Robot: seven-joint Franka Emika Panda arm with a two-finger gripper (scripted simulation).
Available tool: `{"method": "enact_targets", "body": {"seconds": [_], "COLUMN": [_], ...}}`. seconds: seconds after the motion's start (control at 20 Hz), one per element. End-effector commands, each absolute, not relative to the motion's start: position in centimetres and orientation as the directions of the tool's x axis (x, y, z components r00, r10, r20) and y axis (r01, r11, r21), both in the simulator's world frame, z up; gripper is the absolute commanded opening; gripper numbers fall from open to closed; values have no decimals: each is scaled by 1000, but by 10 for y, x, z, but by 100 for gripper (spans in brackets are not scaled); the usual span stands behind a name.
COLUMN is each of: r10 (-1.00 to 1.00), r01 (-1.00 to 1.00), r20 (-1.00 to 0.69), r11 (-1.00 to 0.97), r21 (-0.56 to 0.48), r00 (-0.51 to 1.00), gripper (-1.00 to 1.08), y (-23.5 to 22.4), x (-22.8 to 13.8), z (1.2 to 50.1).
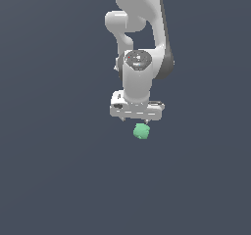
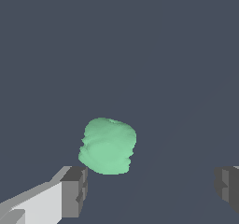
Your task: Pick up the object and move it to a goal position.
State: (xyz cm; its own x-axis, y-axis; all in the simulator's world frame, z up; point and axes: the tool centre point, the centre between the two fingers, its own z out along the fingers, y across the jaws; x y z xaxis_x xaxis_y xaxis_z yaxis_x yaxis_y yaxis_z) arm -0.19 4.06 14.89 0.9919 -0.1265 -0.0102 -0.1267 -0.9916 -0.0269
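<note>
The object (image 1: 141,130) is a small mint-green lumpy block lying on the dark grey floor. In the exterior view the white arm hangs straight over it, and my gripper (image 1: 141,119) is just above it. The wrist view shows the object (image 2: 108,145) just beyond the fingertips, close to one dark grey finger (image 2: 73,190) and far from the other. My gripper (image 2: 151,188) is open wide, with nothing between its fingers. No goal marker shows in either view.
Plain dark grey floor (image 1: 59,180) spreads all around the object. The arm's white links (image 1: 139,13) rise behind the gripper in the exterior view.
</note>
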Motion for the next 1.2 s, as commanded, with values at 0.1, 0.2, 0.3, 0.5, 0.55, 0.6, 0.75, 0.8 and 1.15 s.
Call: {"method": "enact_targets", "body": {"seconds": [0.1, 0.2, 0.3, 0.5, 0.55, 0.6, 0.75, 0.8, 1.15], "r10": [-196, -232, -262, -312, -322, -331, -352, -357, -365], "r01": [-197, -232, -262, -312, -322, -331, -352, -357, -365], "r20": [-10, -9, -7, -4, -4, -3, -1, -1, -1], "r11": [-980, -973, -965, -950, -947, -944, -936, -934, -931], "r21": [-19, -15, -12, -6, -5, -4, -2, -1, 0], "r00": [980, 973, 965, 950, 947, 944, 936, 934, 931], "gripper": [100, 100, 100, 100, 100, 100, 100, 100, 100], "y": [53, 59, 64, 73, 74, 76, 80, 80, 82], "x": [-4, -6, -7, -10, -10, -11, -12, -13, -13], "z": [132, 124, 117, 105, 103, 100, 95, 94, 91]}}
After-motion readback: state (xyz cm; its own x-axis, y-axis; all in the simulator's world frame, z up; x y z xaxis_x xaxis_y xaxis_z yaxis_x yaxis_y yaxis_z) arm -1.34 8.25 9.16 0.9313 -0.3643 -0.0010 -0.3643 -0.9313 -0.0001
